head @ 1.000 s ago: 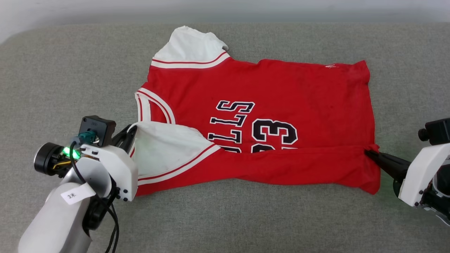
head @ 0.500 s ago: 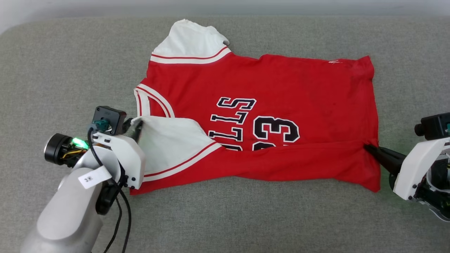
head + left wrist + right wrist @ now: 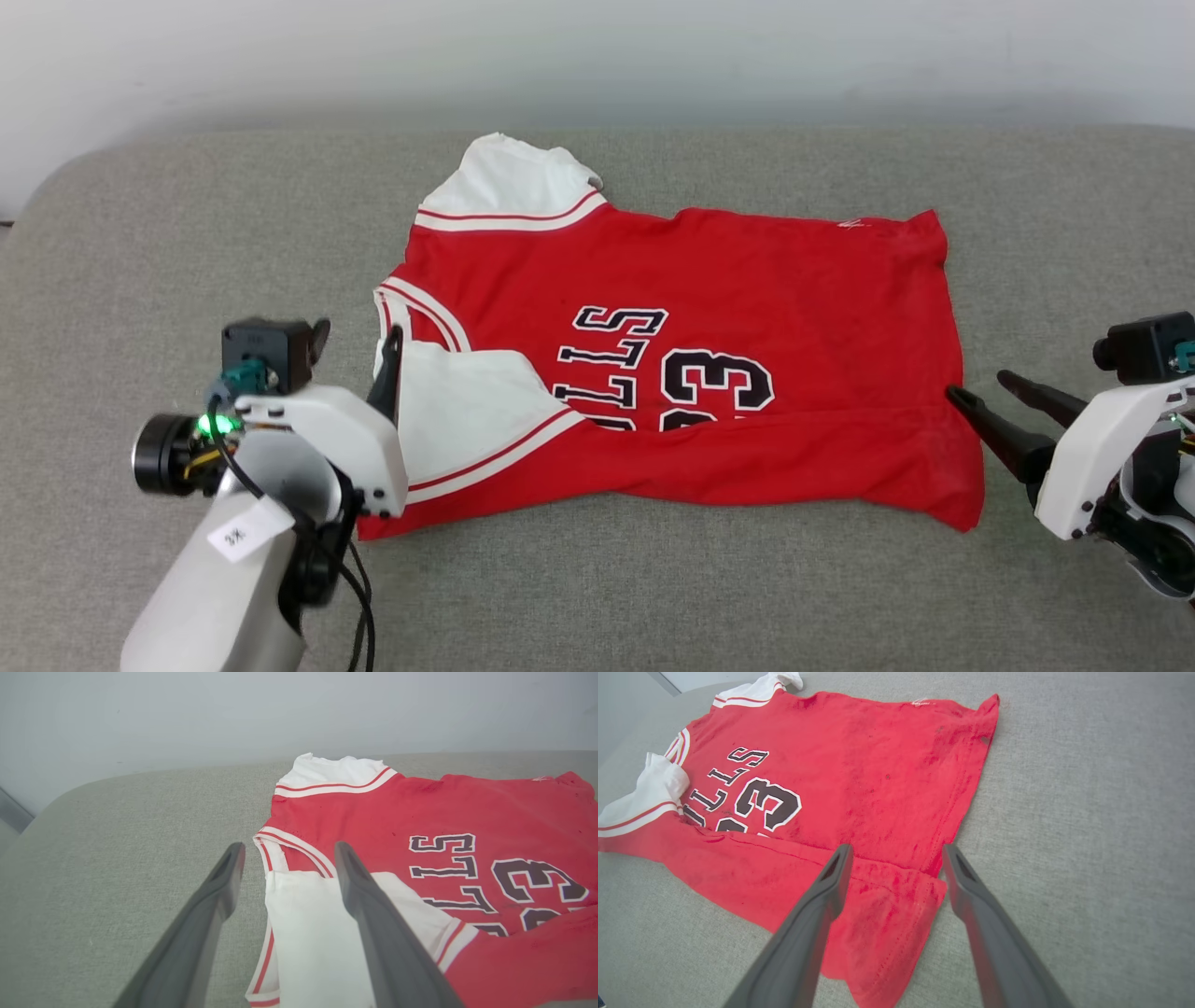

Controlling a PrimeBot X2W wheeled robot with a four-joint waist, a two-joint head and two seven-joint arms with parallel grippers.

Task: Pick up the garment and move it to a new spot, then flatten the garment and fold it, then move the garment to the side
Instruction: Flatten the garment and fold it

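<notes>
soft red basketball t-shirt (image 3: 709, 308) half folded; left gripper (image 3: 358, 329) and right gripper (image 3: 978, 384) both spread, empty. best grip the folded edge evenly, lift low.

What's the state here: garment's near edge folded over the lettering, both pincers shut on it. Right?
No. The garment has its near edge folded over the lettering, but both pincers are open, gripping nothing: left pincer in the left wrist view, right pincer in the right wrist view.

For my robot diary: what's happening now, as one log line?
garment: on grey cushion, near edge folded over | left gripper: open, at white sleeve | right gripper: open, at hem
</notes>
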